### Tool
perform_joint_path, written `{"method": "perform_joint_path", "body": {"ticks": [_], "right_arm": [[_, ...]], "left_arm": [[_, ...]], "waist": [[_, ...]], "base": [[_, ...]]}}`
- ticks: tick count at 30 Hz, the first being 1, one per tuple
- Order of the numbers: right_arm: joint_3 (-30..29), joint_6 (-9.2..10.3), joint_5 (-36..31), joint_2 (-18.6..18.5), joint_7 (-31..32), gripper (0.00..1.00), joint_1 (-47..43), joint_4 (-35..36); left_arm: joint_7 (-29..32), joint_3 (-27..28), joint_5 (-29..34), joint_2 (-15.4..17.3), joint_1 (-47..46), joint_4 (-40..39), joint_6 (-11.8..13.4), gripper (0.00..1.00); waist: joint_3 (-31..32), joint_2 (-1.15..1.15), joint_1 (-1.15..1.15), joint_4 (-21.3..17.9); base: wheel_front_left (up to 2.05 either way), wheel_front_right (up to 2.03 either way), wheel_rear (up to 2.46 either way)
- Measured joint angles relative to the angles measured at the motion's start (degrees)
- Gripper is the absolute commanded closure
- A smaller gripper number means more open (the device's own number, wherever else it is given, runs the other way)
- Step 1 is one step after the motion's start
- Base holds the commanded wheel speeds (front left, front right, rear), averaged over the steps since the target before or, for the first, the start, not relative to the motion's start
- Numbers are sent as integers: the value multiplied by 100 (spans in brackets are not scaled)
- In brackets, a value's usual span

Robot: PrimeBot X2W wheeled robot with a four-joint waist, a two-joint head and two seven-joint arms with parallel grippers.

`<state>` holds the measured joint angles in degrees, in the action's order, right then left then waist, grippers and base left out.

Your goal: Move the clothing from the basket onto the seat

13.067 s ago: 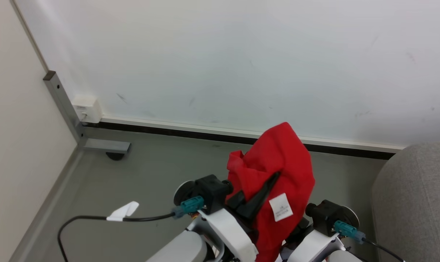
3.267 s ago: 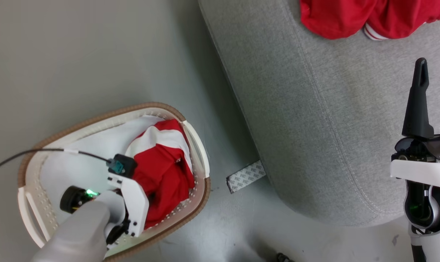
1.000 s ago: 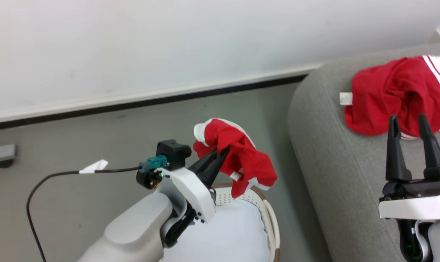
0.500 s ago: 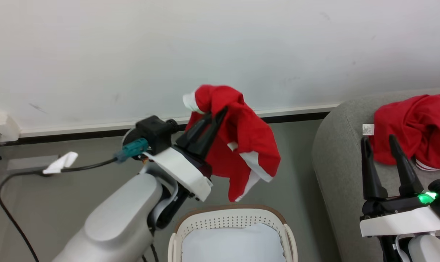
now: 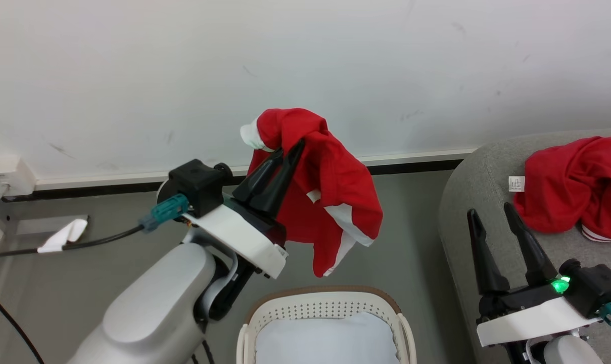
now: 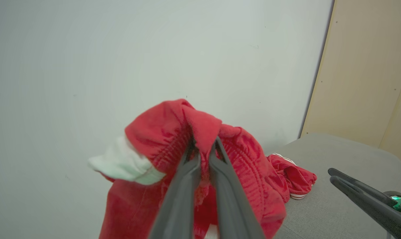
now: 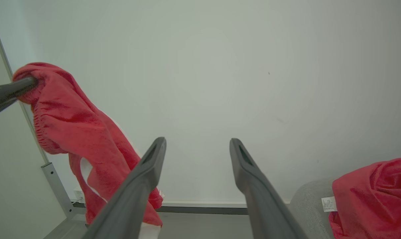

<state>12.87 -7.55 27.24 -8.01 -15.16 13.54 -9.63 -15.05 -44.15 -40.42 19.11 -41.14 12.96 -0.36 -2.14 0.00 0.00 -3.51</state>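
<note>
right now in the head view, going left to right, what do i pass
wall box → cable → hanging red garment pinched in the left gripper → right gripper → second red garment lying on the seat

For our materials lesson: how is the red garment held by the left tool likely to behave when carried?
Probably floppy: the red garment drapes limply below the left tool. Likely light: one narrow pinch holds all of it.

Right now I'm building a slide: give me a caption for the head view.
Left end effector holds a red garment above the basket; a second red garment lies on the seat.
</note>
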Motion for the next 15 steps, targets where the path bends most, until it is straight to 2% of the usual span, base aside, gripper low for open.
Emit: {"method": "perform_joint_path", "body": {"ticks": [5,10,15], "right_arm": [[436,0,-42,-103,0,0,29,-143],[1327,0,-62,-259,1,0,268,-381],[1909,0,13,-293,1,0,620,-808]], "left_arm": [[0,-47,-15,-14,57,-49,24,100],[5,-126,-16,-55,109,-70,23,100],[19,-204,-15,-121,113,-104,14,100]], "waist": [[5,0,0,7],[30,0,0,16],[56,0,0,107]], "base": [[0,0,0],[0,0,0],[0,0,0]]}}
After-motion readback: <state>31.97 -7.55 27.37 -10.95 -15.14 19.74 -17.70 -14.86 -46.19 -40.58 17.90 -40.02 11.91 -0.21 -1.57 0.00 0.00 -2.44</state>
